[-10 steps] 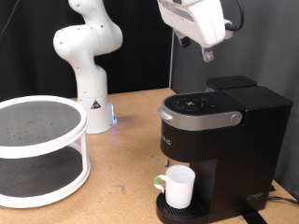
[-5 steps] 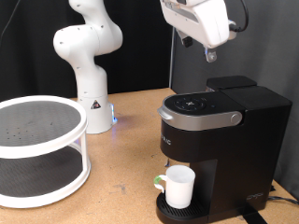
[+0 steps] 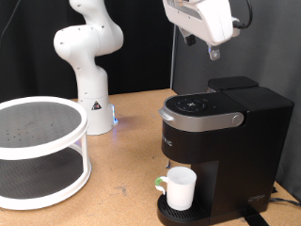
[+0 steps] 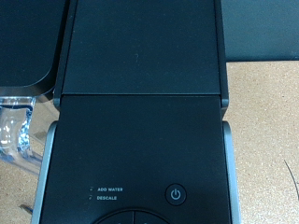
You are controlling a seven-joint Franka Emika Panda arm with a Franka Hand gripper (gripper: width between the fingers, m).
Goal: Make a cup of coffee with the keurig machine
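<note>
Wooden table (image 3: 122,160) bears white rack (image 3: 38,151), keurig machine (image 3: 221,141), cup (image 3: 180,187); gripper (image 3: 212,55) overhead, jaws unreadable.

My gripper (image 3: 209,52) hanging high over the keurig machine (image 3: 221,151), open air between us, lid shut flat below me, cup (image 3: 180,187) filling the drip tray bay, white arm base (image 3: 87,56) and round two-tier rack (image 3: 39,151) well apart across bare tabletop (image 3: 127,155)

The gripper (image 3: 213,55) is cut by the exterior view's top edge, but both fingertips show. The coffee machine (image 3: 221,151) runs off the bottom edge. The wrist view crops its lid (image 4: 140,140) and buttons.
</note>
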